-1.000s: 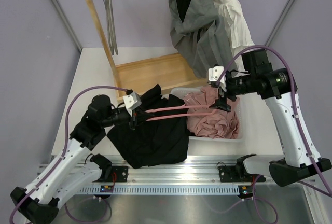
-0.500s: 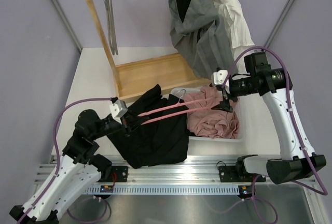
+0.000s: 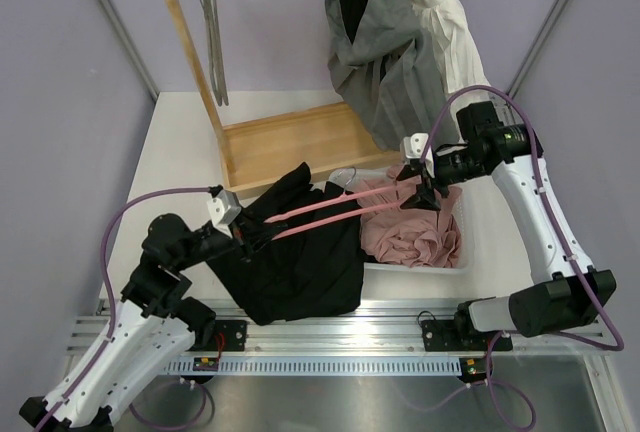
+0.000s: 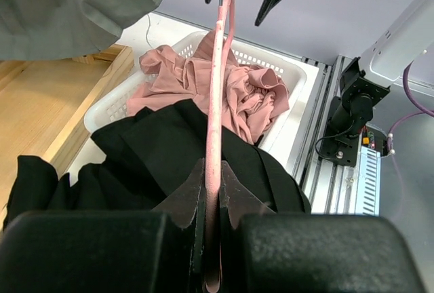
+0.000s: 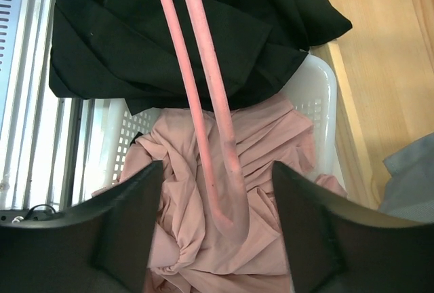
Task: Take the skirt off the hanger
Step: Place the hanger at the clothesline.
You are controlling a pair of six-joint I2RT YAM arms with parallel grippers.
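1. Pink skirt (image 3: 410, 232): lies crumpled in the white basket (image 3: 420, 267), right of centre on the table (image 3: 180, 152). No part of it hangs on the hanger. Taking the pink cloth for the skirt is my reading; a black garment is also present.
2. Handling (judgement): thin, soft and light, with no stiffness of its own. It will drape and slide rather than lift as one piece, and it could catch on the basket's perforated wall. The best hold is a raised fold at the top of the heap. A waistband would be firmer, but none can be made out.
3. Hanger (image 3: 330, 210): pink, slim and rigid-looking, bare. It is held in the air, running from above the black garment to above the basket.
4. Left gripper (image 4: 213, 198): jaws clamped tight on the near end of the hanger.
5. Right gripper (image 3: 424, 198): jaws apart, astride the hanger's far curved end. The wrist view shows a gap on both sides, so it holds nothing.
6. Black garment (image 3: 300, 272): spread on the table under the hanger, against the basket's left side.
7. Status (judgement): the skirt appears already off, and only the hanger remains to be dealt with.
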